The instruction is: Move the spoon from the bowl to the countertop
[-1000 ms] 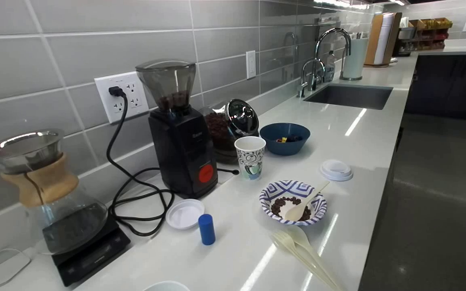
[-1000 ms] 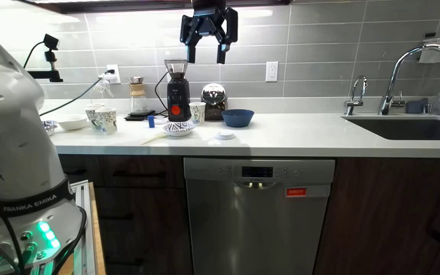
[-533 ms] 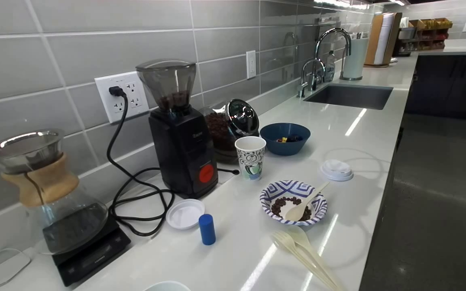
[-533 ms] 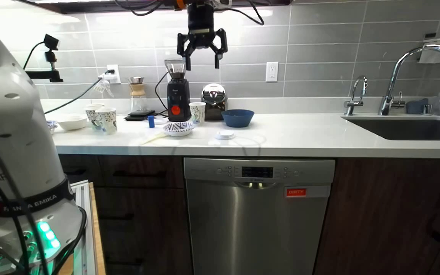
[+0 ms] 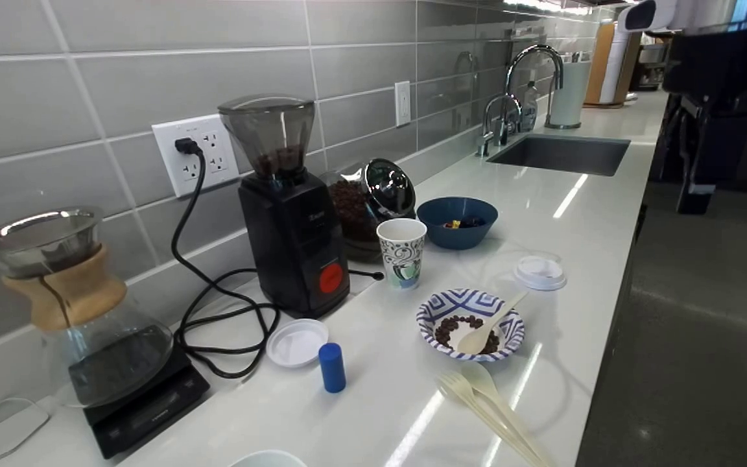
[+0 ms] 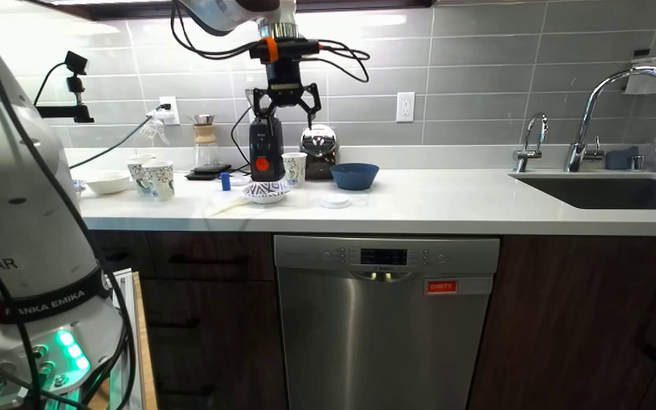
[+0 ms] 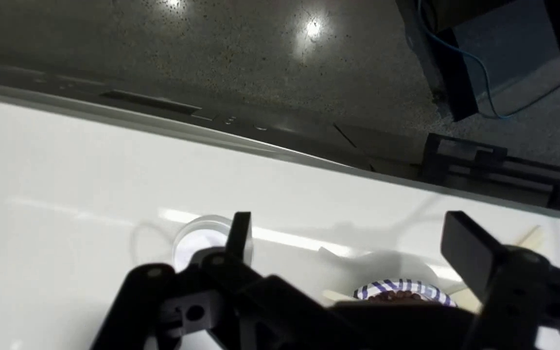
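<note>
The spoon is pale cream and lies tilted in the patterned bowl, its handle over the rim. Brown beans or pellets lie around it. The blue-and-white bowl also shows in an exterior view and partly in the wrist view, where the gripper body hides most of it. A pale handle tip, the spoon, sticks out beside it. My gripper is open and empty, high above the countertop. It also shows at upper right in an exterior view. Its fingers stand wide apart in the wrist view.
A fork and a larger spoon lie near the bowl. A white lid, paper cup, dark blue bowl, black grinder and blue cylinder stand around it. The sink is farther along.
My gripper has come down and a little to the left in an exterior view, and has entered at the upper right in an exterior view. The spoon and bowl have not moved.
</note>
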You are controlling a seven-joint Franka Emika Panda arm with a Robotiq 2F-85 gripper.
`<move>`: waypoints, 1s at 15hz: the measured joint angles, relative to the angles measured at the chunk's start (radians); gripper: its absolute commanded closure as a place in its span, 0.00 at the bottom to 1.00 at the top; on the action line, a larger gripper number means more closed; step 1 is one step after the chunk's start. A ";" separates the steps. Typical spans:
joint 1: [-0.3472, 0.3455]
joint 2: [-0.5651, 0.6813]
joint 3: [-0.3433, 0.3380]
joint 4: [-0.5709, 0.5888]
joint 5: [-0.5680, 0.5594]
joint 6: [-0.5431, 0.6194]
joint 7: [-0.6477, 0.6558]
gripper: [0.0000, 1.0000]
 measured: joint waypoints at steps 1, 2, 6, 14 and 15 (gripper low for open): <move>0.000 0.001 -0.003 -0.029 -0.005 0.046 -0.047 0.00; -0.002 0.003 -0.008 -0.054 -0.010 0.089 -0.094 0.00; -0.007 0.007 -0.012 -0.085 -0.014 0.142 -0.149 0.00; 0.028 0.047 0.001 -0.087 0.052 0.214 -0.252 0.00; 0.046 0.069 0.009 -0.088 0.085 0.256 -0.286 0.00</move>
